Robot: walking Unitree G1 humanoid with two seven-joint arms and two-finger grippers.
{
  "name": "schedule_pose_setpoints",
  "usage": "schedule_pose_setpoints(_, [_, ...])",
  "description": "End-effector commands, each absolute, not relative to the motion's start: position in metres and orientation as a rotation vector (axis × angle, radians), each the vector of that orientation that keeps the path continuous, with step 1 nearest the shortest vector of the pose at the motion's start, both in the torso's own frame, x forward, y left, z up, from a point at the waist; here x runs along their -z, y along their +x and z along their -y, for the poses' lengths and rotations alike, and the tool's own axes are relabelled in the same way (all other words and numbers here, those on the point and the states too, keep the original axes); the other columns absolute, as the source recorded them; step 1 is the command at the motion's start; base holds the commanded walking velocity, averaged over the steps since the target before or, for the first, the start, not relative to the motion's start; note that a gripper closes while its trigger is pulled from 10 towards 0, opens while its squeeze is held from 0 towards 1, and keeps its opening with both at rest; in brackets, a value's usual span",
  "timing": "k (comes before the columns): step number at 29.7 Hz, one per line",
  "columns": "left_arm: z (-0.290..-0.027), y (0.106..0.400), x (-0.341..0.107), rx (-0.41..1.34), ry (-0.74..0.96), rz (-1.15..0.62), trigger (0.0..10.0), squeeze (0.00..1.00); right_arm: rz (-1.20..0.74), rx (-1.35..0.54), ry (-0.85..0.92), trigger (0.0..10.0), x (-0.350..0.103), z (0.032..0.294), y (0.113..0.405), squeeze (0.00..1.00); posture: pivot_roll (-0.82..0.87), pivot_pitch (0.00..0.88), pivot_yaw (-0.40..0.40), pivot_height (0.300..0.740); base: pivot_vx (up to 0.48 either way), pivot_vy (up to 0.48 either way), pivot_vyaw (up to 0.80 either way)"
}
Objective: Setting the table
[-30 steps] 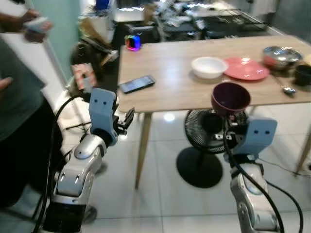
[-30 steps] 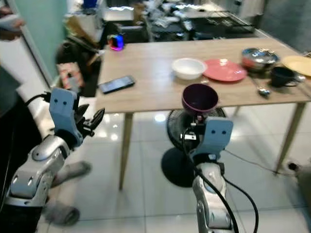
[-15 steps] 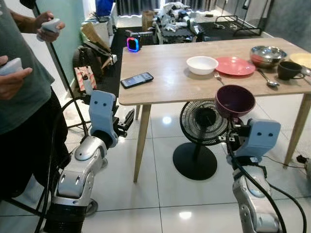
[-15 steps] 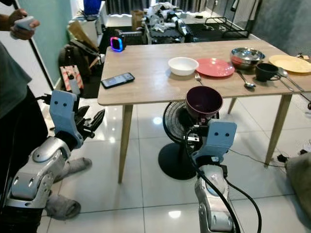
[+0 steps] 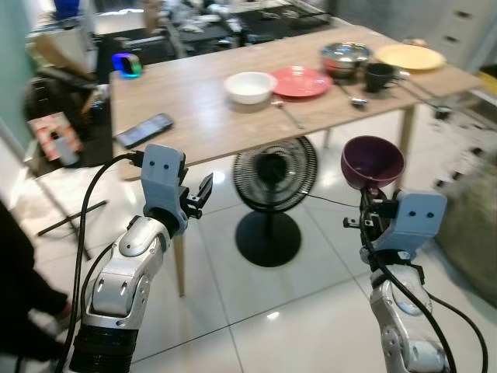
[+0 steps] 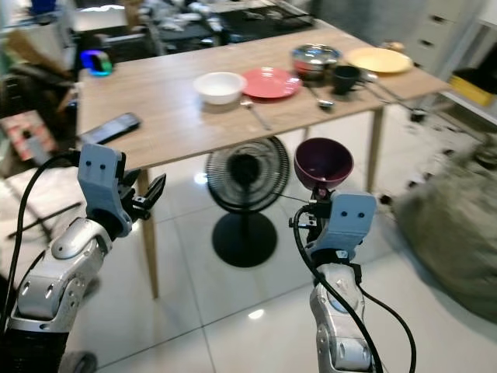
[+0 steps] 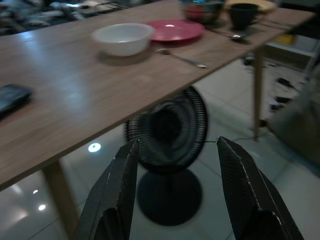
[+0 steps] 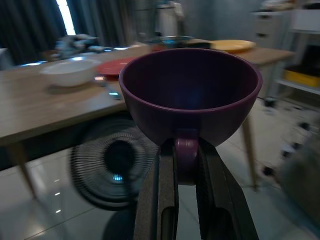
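The right gripper (image 8: 186, 176) is clamped on the short stub handle at the base of a deep purple round bowl (image 5: 372, 161), its two black fingers pressed against either side of that handle. The bowl stands upright with its open mouth facing up, directly above the fingers, held in the air over the white tiled floor (image 5: 295, 311) in front of the long light wooden table (image 5: 194, 116) and well apart from its edge. Nothing can be seen inside the bowl. The left gripper (image 7: 175, 190) is raised at the robot's left side with its fingers spread apart and nothing between them, pointing toward the table's underside and a black round pedestal fan (image 5: 273, 172) that stands on the floor beneath the table. On the tabletop a white round bowl (image 5: 250, 85) sits just beside a flat red plate (image 5: 301, 81), with a metal fork (image 5: 286, 113) lying on the wood near them, closer to the table's front edge. Farther along to the right are a shiny steel bowl (image 5: 345, 54), a black mug (image 5: 380, 75), a metal spoon (image 5: 349, 95) and a flat yellow plate (image 5: 410, 56) near the far corner. A dark smartphone (image 5: 144, 129) lies flat near the table's left end, and a small round gadget with a glowing coloured ring (image 5: 125, 64) stands at the far left corner.
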State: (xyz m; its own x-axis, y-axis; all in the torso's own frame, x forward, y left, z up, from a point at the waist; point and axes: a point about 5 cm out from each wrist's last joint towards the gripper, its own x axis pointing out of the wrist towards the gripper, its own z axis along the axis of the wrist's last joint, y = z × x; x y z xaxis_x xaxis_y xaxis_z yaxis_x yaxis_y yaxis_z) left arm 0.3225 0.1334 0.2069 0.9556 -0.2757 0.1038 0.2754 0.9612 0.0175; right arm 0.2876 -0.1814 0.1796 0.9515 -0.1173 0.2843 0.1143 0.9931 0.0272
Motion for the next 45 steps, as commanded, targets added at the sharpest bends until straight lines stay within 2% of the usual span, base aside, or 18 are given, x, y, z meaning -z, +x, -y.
schedule_pose_setpoints(1, [-0.136, 0.324, -0.201, 0.259, 0.004, 0.075, 10.0, 0.00, 0.268, 0.131, 0.041, 10.0, -0.176, 0.183, 0.287, 0.00, -0.05, 0.000, 0.130, 0.740, 0.000, 0.000, -0.80])
schedule_pose_setpoints(6, [-0.138, 0.323, -0.192, 0.248, -0.002, 0.044, 10.0, 0.00, 0.233, 0.156, 0.050, 10.0, -0.167, 0.189, 0.287, 0.00, -0.05, 0.000, 0.132, 0.740, 0.000, 0.000, -0.80])
schedule_pose_setpoints(11, [-0.166, 0.307, -0.123, 0.123, 0.032, -0.153, 10.0, 0.00, 0.014, 0.142, -0.030, 10.0, -0.105, 0.195, 0.276, 0.00, -0.05, 0.000, 0.122, 0.740, 0.000, 0.000, -0.16])
schedule_pose_setpoints(12, [-0.166, 0.307, -0.123, 0.123, 0.032, -0.153, 10.0, 0.00, 0.014, 0.142, -0.030, 10.0, -0.105, 0.195, 0.276, 0.00, -0.05, 0.000, 0.122, 0.740, 0.000, 0.000, 0.00])
schedule_pose_setpoints(15, [-0.187, 0.287, -0.066, 0.062, 0.085, -0.336, 10.0, 0.00, -0.217, 0.108, -0.050, 10.0, -0.045, 0.199, 0.258, 0.00, -0.05, 0.000, 0.110, 0.740, 0.000, 0.000, -0.53])
schedule_pose_setpoints(22, [-0.203, 0.244, 0.005, 0.074, 0.143, -0.589, 10.0, 0.00, -0.479, -0.016, -0.093, 10.0, 0.020, 0.194, 0.221, 0.00, -0.05, 0.000, 0.099, 0.740, 0.000, 0.000, -0.80])
schedule_pose_setpoints(33, [-0.213, 0.227, 0.028, -0.001, 0.129, -0.643, 10.0, 0.00, -0.469, -0.052, -0.085, 10.0, 0.027, 0.186, 0.222, 0.00, -0.05, 0.000, 0.090, 0.740, 0.000, 0.000, -0.80])
schedule_pose_setpoints(45, [-0.220, 0.231, 0.029, -0.038, 0.137, -0.613, 10.0, 0.00, -0.442, -0.029, -0.072, 10.0, 0.028, 0.189, 0.224, 0.00, -0.05, 0.000, 0.093, 0.740, 0.000, 0.000, -0.80])
